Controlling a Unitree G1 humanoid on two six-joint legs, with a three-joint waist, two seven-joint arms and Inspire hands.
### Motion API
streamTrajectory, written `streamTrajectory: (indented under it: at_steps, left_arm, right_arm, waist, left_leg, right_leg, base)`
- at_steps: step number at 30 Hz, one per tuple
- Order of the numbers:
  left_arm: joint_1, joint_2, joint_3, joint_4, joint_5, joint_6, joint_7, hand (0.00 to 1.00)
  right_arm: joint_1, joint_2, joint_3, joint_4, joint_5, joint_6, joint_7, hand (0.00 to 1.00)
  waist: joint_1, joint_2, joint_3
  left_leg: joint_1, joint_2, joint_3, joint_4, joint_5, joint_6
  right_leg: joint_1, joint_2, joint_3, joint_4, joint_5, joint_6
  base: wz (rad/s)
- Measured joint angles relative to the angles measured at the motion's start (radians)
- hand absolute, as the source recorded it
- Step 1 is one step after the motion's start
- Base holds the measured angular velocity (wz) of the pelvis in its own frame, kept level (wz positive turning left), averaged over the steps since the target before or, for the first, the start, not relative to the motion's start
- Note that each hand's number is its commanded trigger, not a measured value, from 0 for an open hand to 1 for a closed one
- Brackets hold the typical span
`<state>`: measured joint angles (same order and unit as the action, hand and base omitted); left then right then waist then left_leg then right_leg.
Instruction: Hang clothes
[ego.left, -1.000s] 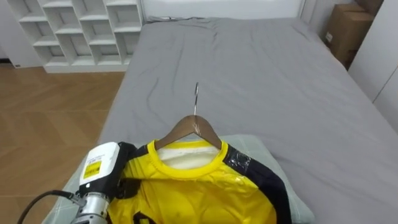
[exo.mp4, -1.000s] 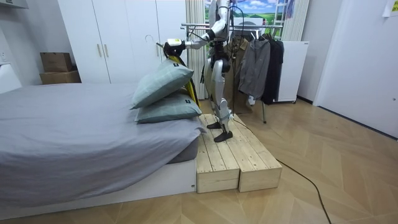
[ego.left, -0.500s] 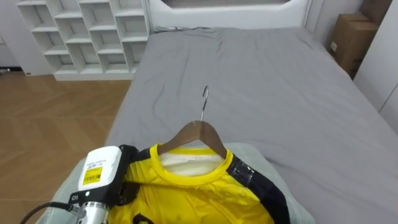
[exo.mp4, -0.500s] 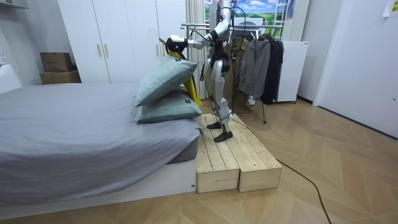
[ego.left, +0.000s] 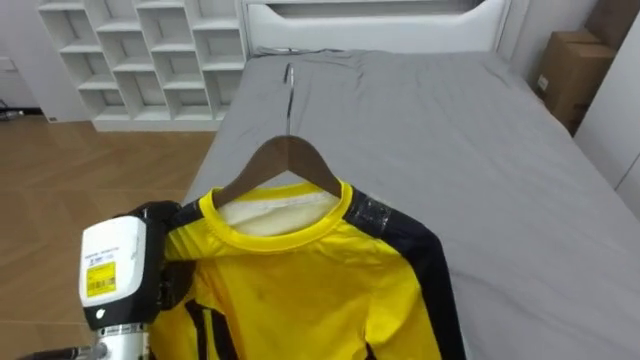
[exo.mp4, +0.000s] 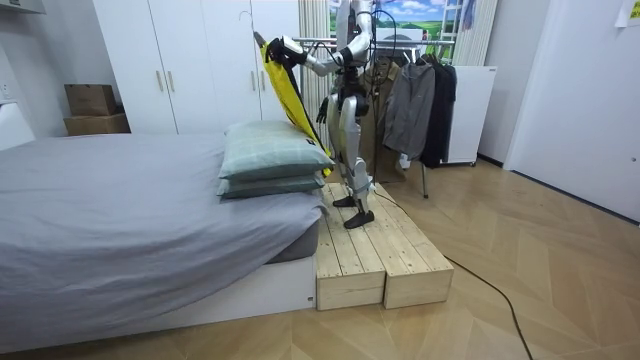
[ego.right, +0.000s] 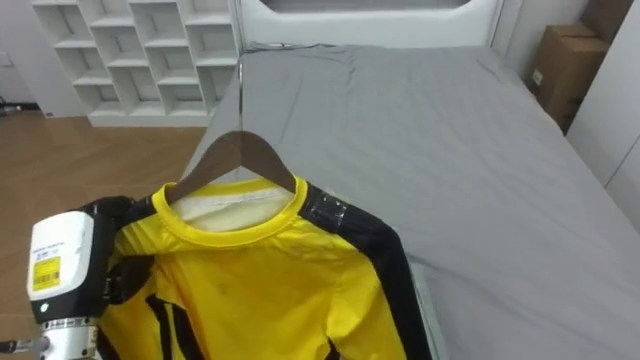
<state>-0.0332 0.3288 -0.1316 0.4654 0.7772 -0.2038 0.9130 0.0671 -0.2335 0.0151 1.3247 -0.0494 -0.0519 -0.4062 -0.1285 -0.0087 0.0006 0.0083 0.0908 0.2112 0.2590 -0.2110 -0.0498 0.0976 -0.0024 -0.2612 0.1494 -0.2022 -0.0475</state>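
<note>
– Bedroom first: what lies around?
– Grey bed running away from the robot, white cube shelving past its far left corner, a white headboard at the far end, and a cardboard box beyond the right edge.

– And the left robot hand?
– It is dark and raised at the yellow shirt's left shoulder. Its fingers run in behind the cloth, so I cannot tell whether they are curled or straight.

– Where is the shirt?
– On a wooden hanger, up in the air over the near end of the bed, toward its left edge. In the room view it hangs down beside two stacked pillows, on the robot's side.

– What is cut off or hidden?
– The shirt's lower half runs out of the bottom of the eye views. Its left sleeve is partly behind the robot hand. The hanger's arms disappear inside the collar; only the peak and the thin metal hook show.

– Anything else nearby?
– The robot stands on a wooden platform against the pillow end of the bed. A rack of dark clothes is behind it, and white wardrobes line the wall.
</note>
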Motion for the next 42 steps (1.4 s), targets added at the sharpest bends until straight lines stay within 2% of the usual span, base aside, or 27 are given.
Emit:
streamTrajectory:
  at_steps: [10,14,17,20,30,34,42]
  left_arm:
    - [0.016,-0.005,0.000,0.000,-0.002,0.016,0.016,1.00]
    - [0.016,-0.005,0.003,-0.001,-0.003,0.015,0.015,1.00]
    - [0.016,-0.006,0.007,-0.007,-0.003,0.015,0.015,1.00]
    - [0.026,-0.008,0.009,-0.043,0.001,0.018,0.013,1.00]
    - [0.042,-0.012,0.011,-0.120,-0.001,0.040,-0.011,1.00]
    - [0.053,-0.026,0.012,-0.167,0.000,0.068,-0.034,1.00]
    - [0.074,-0.036,0.012,-0.194,0.000,0.073,-0.080,1.00]
  right_arm:
    - [-0.010,-0.008,-0.071,-0.086,-0.048,-0.004,-0.175,0.00]
    - [-0.014,-0.011,-0.110,-0.165,-0.092,-0.028,-0.226,0.00]
    - [-0.020,-0.015,-0.116,-0.237,-0.124,-0.036,-0.279,0.00]
    - [-0.023,-0.019,-0.119,-0.281,-0.210,-0.042,-0.325,0.00]
    - [-0.017,-0.020,-0.123,-0.638,-0.612,-0.061,-0.429,0.00]
    - [-0.007,-0.020,-0.123,-0.715,-0.677,-0.060,-0.450,0.00]
    - [0.001,-0.020,-0.112,-0.883,-0.713,-0.060,-0.460,0.00]
  waist:
    - [0.001,-0.007,-0.0017]
    - [0.003,-0.008,-0.0006]
    - [0.018,-0.011,0.0008]
    - [0.029,-0.016,0.0038]
    - [0.030,-0.021,0.0002]
    - [0.032,-0.021,0.0000]
    - [0.052,-0.021,-0.0009]
  left_leg:
    - [0.014,0.000,0.009,-0.013,0.000,0.000]
    - [0.021,0.001,0.012,-0.013,0.000,0.000]
    - [0.022,0.002,0.023,-0.013,0.000,0.000]
    - [0.018,0.002,0.024,-0.013,0.000,0.000]
    - [0.022,0.002,0.023,-0.020,0.000,0.000]
    - [0.021,0.002,0.024,-0.020,0.000,0.000]
    - [0.042,0.002,0.039,-0.027,0.000,0.000]
  right_leg:
    - [0.007,0.001,0.011,0.003,0.000,0.000]
    - [0.008,0.001,0.013,0.002,0.000,0.000]
    - [0.004,0.000,0.021,0.001,0.000,0.000]
    - [0.001,0.000,0.020,0.001,0.000,0.000]
    - [0.006,0.003,0.026,0.002,0.000,0.001]
    - [0.004,0.001,0.026,0.003,0.000,0.001]
    - [0.007,0.001,0.046,0.014,0.000,0.001]
  base:
    - [-0.03]
    - [-0.01]
    - [-0.07]
    - [-0.01]
    - [0.00]
    - [0.00]
    - [-0.07]
